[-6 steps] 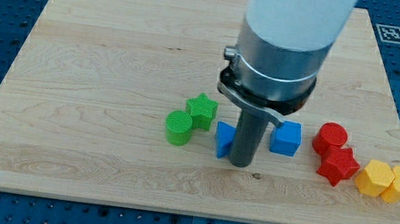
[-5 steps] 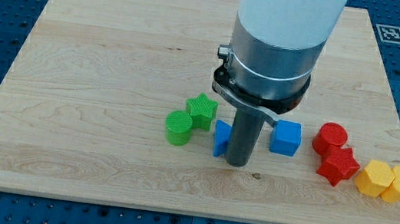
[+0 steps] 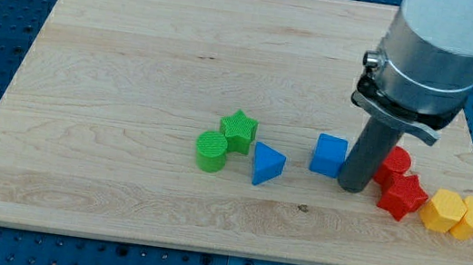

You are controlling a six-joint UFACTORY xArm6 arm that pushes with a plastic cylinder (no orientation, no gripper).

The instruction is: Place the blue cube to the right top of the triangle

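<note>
Blue cube (image 3: 329,155) left of my tip (image 3: 353,188)

The arm was a big round tube, white at the top. Below the white part came a wide grey metal ring, smooth and a bit shiny. Under that sat a thin black band with a silver clamp around it, and a small silver bolt stuck out on the view's left. A straight dark grey rod hung down from the middle, ending at my tip (image 3: 354,189).

Open gap between blue triangle (image 3: 267,164) and blue cube (image 3: 329,155)
</note>
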